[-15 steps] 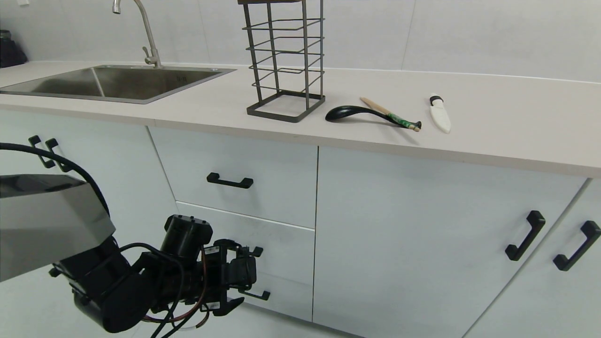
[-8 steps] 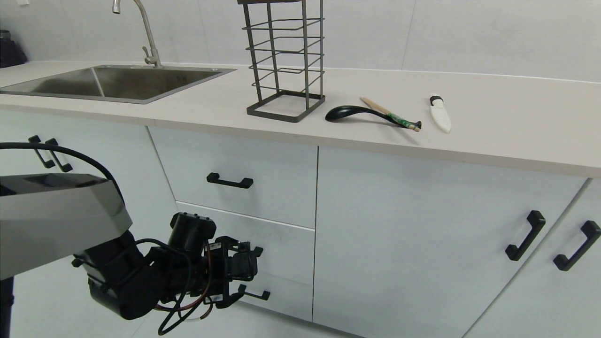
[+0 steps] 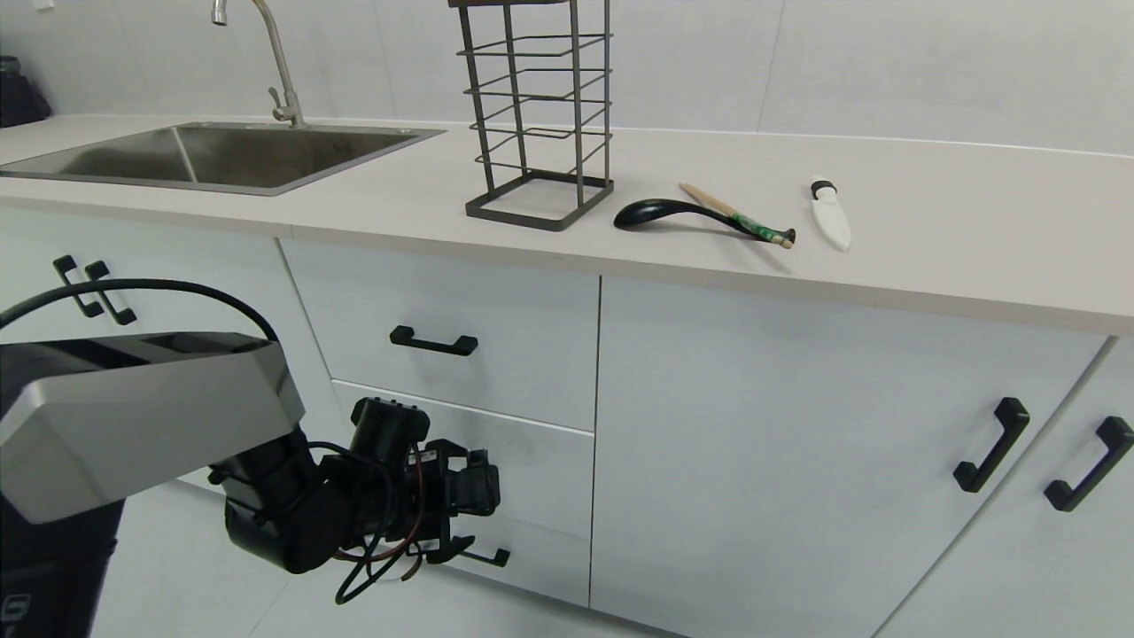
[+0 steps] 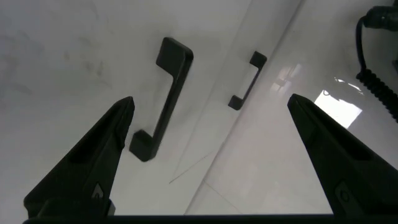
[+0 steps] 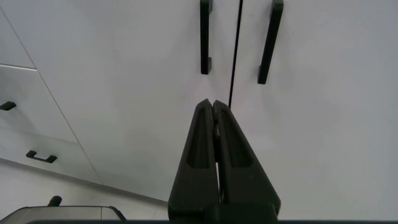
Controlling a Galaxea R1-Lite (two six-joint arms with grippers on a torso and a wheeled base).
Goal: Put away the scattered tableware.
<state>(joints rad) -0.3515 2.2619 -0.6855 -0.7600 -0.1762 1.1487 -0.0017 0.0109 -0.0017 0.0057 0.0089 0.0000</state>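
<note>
The counter [image 3: 930, 230] carries a sink [image 3: 221, 155], a wire rack [image 3: 540, 115], a black ladle [image 3: 656, 213] touching chopsticks [image 3: 728, 213], and a white knife [image 3: 831, 217] near them. The left gripper [image 4: 210, 102], fingers wide apart, faces the lower drawer handle [image 4: 163, 99]. The right gripper [image 5: 213, 106], fingers pressed together, faces the cabinet doors [image 5: 311, 124].

Bright, even light, soft shadows, glare on the floor [image 4: 339, 107].

Head camera high; wrists near cabinets [image 3: 753, 425]
</note>
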